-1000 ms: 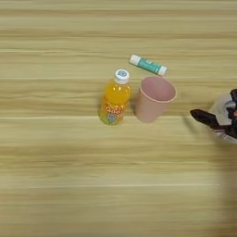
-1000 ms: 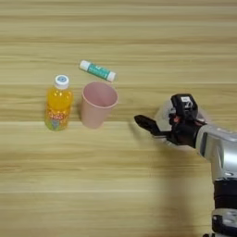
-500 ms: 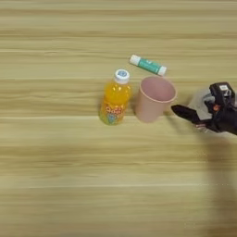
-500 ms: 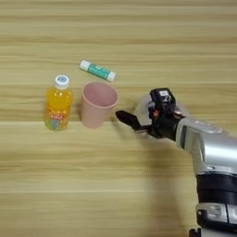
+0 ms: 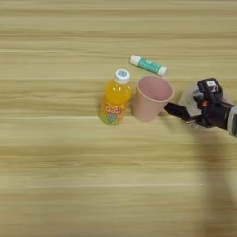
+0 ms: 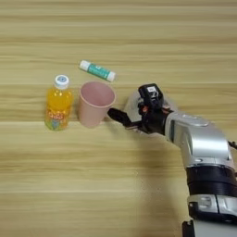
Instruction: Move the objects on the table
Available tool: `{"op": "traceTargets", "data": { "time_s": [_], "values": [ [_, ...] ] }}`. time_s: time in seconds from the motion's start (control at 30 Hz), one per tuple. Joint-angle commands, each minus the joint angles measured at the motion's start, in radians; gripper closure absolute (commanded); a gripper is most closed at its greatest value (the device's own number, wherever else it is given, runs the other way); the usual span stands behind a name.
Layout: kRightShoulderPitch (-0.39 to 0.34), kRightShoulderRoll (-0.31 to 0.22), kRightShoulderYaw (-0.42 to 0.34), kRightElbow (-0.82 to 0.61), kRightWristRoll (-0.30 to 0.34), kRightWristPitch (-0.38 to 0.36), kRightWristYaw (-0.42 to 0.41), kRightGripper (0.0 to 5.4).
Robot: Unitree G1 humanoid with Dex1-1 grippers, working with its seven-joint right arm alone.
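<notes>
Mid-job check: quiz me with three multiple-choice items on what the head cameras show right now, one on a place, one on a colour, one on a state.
1. Where is the right gripper?
A. Just right of the pink cup
B. Left of the juice bottle
C. Over the green-and-white tube

2. What colour is the bottle's cap?
A. Red
B. White
C. Black

3. How does the pink cup stand?
A. Tipped on its side
B. Upside down
C. Upright, mouth up

Answers:
1 A: the right gripper reaches from the right, with a black finger close beside the pink cup.
2 B: the juice bottle carries a white cap.
3 C: the cup's open rim faces up; the green-and-white tube lies behind it on the table.
</notes>
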Motion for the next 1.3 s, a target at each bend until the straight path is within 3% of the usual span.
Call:
{"op": "traceTargets", "data": {
  "time_s": [0.03, 0.33, 0.73, 1.1, 1.3],
  "values": [
    [-0.050, -0.036, -0.021, -0.030, 0.000, -0.029, -0.011, 0.04],
    [0.019, -0.055, -0.050, -0.083, -0.004, -0.037, -0.020, 0.04],
    [0.171, -0.075, -0.154, -0.304, 0.013, -0.003, -0.031, 0.04],
    [0.166, -0.069, -0.163, -0.337, 0.017, 0.013, -0.036, 0.04],
    [0.227, -0.057, -0.179, -0.440, 0.031, 0.022, -0.042, 0.04]
  ]
}}
